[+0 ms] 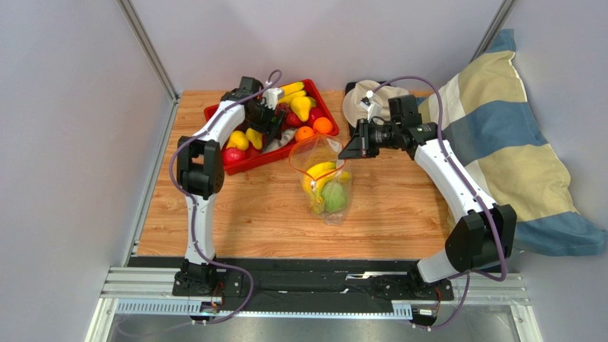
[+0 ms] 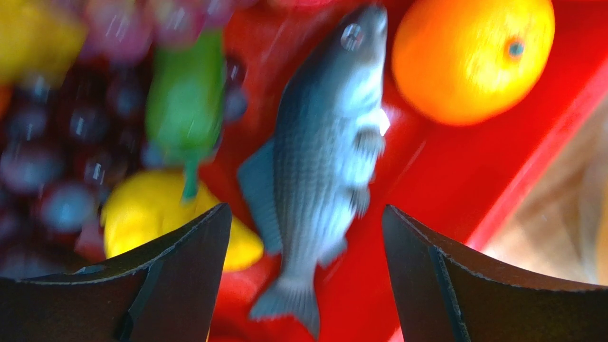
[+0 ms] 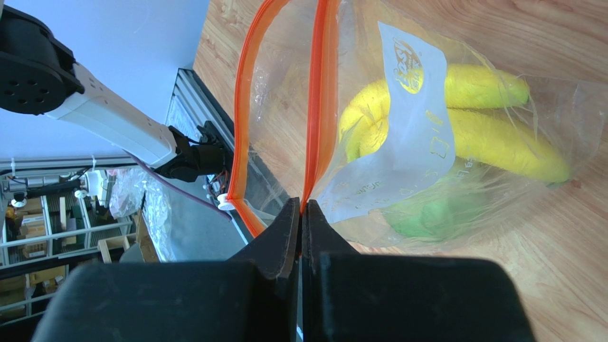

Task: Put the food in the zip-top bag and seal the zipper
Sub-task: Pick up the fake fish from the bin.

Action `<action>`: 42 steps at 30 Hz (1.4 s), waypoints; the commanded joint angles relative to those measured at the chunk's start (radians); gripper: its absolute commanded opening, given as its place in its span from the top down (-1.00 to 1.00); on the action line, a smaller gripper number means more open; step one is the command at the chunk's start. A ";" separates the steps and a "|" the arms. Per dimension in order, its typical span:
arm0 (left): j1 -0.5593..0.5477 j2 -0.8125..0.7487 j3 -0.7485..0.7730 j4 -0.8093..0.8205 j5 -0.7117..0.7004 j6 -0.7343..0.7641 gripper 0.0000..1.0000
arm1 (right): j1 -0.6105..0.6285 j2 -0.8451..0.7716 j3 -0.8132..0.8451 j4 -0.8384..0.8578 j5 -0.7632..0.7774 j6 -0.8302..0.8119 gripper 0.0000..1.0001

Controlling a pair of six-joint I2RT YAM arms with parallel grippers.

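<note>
The clear zip-top bag (image 1: 325,178) lies on the wooden table with its mouth held up, and yellow bananas (image 3: 464,121) and a green ball (image 3: 428,214) are inside. My right gripper (image 3: 302,208) is shut on one side of the orange zipper (image 3: 319,107); the mouth gapes, and the white slider (image 3: 227,201) sits on its rim. My left gripper (image 2: 303,221) is open low over the red tray (image 1: 251,162), with the grey fish (image 2: 321,164) lying between its fingers, untouched. An orange (image 2: 471,57), a lemon (image 2: 153,214) and a green piece (image 2: 185,100) lie round the fish.
More food fills the tray: bananas (image 1: 291,89), a yellow pear (image 1: 300,107), oranges (image 1: 322,125), a red apple (image 1: 232,155). A pale hat (image 1: 371,100) lies behind the right gripper. A striped pillow (image 1: 499,142) covers the table's right side. Grey walls enclose the table.
</note>
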 commanded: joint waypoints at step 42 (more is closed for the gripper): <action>-0.100 -0.731 -0.369 0.569 0.340 -0.426 0.80 | 0.004 0.031 0.056 0.074 -0.008 0.044 1.00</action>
